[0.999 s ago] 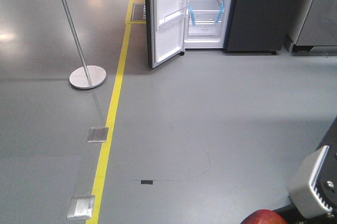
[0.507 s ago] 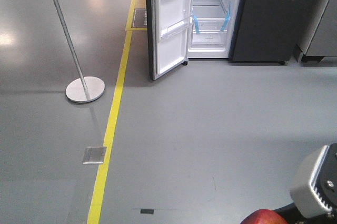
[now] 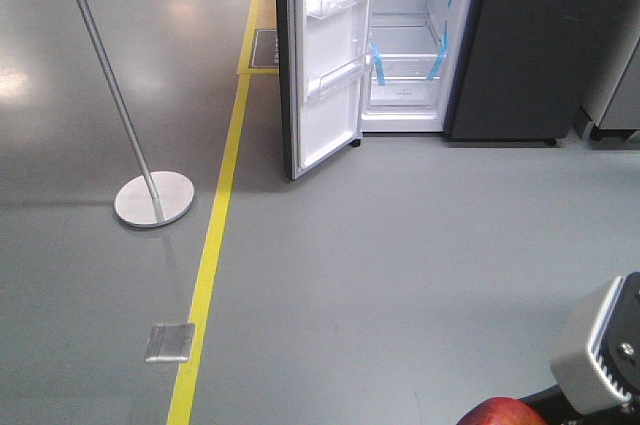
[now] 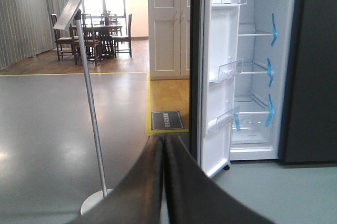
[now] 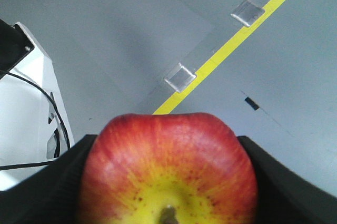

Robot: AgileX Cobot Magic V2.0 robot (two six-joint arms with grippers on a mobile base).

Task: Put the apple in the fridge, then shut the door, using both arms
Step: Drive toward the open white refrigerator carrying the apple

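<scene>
The red and yellow apple [image 5: 168, 171] fills the bottom of the right wrist view, gripped between the black fingers [image 5: 47, 187] of my right gripper [image 5: 168, 182]. Its red top shows at the bottom edge of the front view [image 3: 497, 412], beside the grey-white gripper housing [image 3: 597, 355]. The dark fridge [image 3: 520, 35] stands ahead at the top with its white inside [image 3: 405, 45] showing. Its door [image 3: 325, 55] is swung open to the left, bins facing right. My left gripper [image 4: 163, 145] is shut and empty, pointing at the door's edge [image 4: 196, 60].
A metal pole on a round base [image 3: 153, 197] stands left of a yellow floor line [image 3: 215, 235]. A metal floor plate [image 3: 169, 341] lies beside the line. Another grey cabinet [image 3: 615, 85] is at the far right. Grey floor lies between me and the fridge.
The fridge, pole and floor plates have grown and slid down the front view, so the base has rolled closer to the fridge. The apple stays held in the right gripper.
</scene>
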